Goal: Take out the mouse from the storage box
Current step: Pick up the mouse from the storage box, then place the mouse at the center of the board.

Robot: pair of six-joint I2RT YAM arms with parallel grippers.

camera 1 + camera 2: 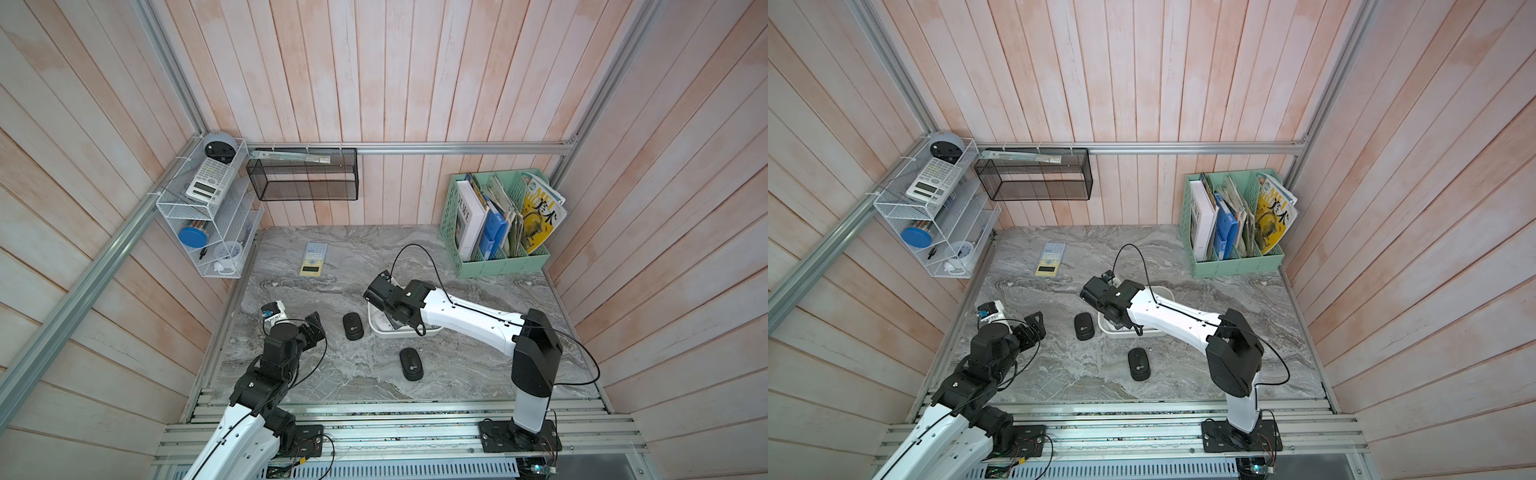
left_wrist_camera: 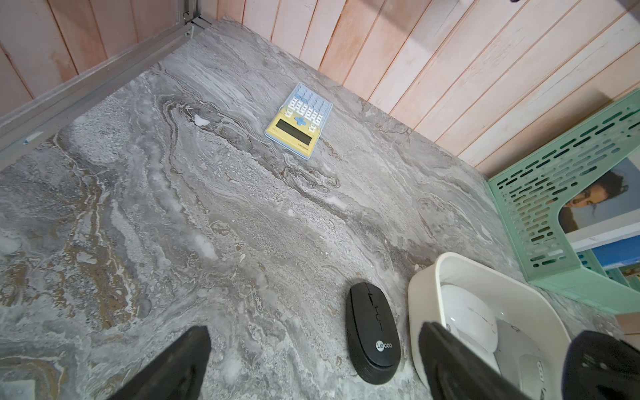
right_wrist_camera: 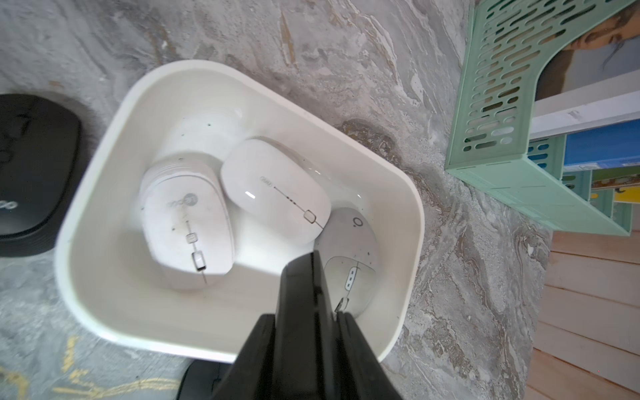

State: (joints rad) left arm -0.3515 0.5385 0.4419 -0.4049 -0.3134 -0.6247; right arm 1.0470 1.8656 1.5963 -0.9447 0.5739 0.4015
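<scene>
The storage box [image 3: 242, 74] is a shallow white tub in the middle of the marble table, also seen in both top views [image 1: 376, 329] [image 1: 1105, 329]. Three pale mice lie inside it: one white mouse [image 3: 187, 225], a second white mouse [image 3: 277, 190] and a greyish mouse [image 3: 349, 256]. My right gripper [image 3: 311, 258] hangs over the box beside the greyish mouse, closed on something between its fingers. My left gripper [image 2: 315, 358] is open over bare table, left of a black mouse [image 2: 372, 332] that sits just outside the box [image 2: 422, 287].
A second black mouse [image 1: 411, 364] lies in front of the box. A yellow-blue calculator [image 1: 313, 259] lies at the back left. A mint-green file holder [image 1: 498, 224] stands at the back right. A small white device [image 1: 273, 311] sits by my left gripper [image 1: 316, 326].
</scene>
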